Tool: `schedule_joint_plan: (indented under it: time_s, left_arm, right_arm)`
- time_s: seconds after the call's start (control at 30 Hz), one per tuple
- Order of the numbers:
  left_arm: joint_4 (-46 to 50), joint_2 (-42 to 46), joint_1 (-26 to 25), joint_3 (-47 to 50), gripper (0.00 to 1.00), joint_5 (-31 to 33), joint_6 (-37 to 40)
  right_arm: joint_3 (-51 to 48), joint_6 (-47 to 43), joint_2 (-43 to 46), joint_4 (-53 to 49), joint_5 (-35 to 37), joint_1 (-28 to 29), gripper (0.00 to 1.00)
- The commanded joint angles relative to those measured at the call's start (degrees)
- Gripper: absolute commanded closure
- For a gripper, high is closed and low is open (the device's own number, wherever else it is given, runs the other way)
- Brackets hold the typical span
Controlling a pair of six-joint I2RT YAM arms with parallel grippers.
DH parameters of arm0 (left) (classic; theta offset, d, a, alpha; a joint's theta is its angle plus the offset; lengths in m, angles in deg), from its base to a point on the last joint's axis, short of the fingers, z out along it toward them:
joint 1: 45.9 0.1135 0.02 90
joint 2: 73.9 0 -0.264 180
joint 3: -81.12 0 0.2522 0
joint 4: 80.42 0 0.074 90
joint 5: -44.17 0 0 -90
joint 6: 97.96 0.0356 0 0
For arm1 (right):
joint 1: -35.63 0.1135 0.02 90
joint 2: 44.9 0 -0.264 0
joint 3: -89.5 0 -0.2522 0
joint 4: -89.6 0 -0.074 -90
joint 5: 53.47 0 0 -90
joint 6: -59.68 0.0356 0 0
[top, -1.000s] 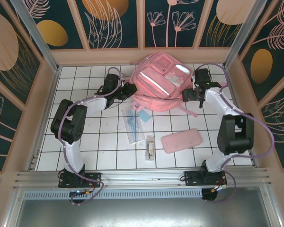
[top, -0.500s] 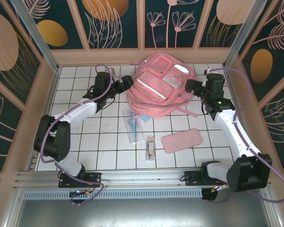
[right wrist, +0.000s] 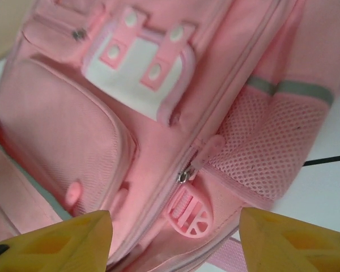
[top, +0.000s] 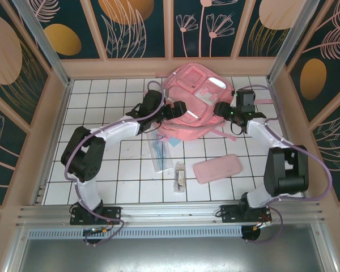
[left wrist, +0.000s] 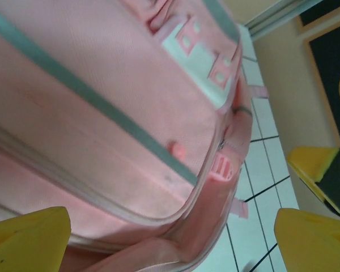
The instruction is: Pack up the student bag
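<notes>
Half a second ago the left gripper [top: 180, 107] sat off the student bag's [top: 187, 85] 10 o'clock corner with its elbow swung far out to the left. Now it has crossed onto the bag's left face and the elbow has folded inward. The right gripper [top: 220, 109] has stayed at the bag's 3 o'clock edge, and its elbow has lifted away from the near rail. The bag itself has hardly shifted and lies at the far middle of the tiled table [top: 102, 170]. In the left wrist view the yellow fingers [left wrist: 28, 238] stand wide apart over the pink fabric, pinching nothing. In the right wrist view the fingers [right wrist: 294, 241] are also spread, with the zipper pull [right wrist: 184, 175] and white patch [right wrist: 136, 73] lying ahead of them and nothing clamped. The bag's 12 o'clock edge sits close to the back wall [top: 119, 67], and the right arm works near the side wall at 3 o'clock. The most bare tile lies at 9 o'clock of the bag. At 6 o'clock lie a clear packet [top: 157, 148], a small tube [top: 179, 175] and a flat pink pencil case [top: 217, 168], well apart from both grippers.
</notes>
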Motion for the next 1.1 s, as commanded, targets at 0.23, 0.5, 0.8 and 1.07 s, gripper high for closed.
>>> schedule_joint_plan:
  time_s: [0.23,0.5,0.8,1.07]
  left_arm:
    - [-2.04,-5.34,0.29,8.13,0.08,3.22,-1.60]
    - [-1.18,-6.39,0.30,7.48,0.08,4.10,-0.85]
    - [5.26,-5.03,0.35,5.43,0.06,8.89,4.40]
    - [6.54,-4.40,0.44,5.27,0.05,10.81,5.73]
  right_arm:
    - [6.39,-2.37,-14.13,7.85,-14.80,-5.39,0.33]
    - [8.05,-3.47,-14.12,5.89,-10.87,-3.61,0.35]
    - [8.39,-4.32,-8.98,3.16,-5.04,-2.02,0.35]
    - [10.70,-5.31,-16.00,5.15,-9.14,-1.46,0.34]
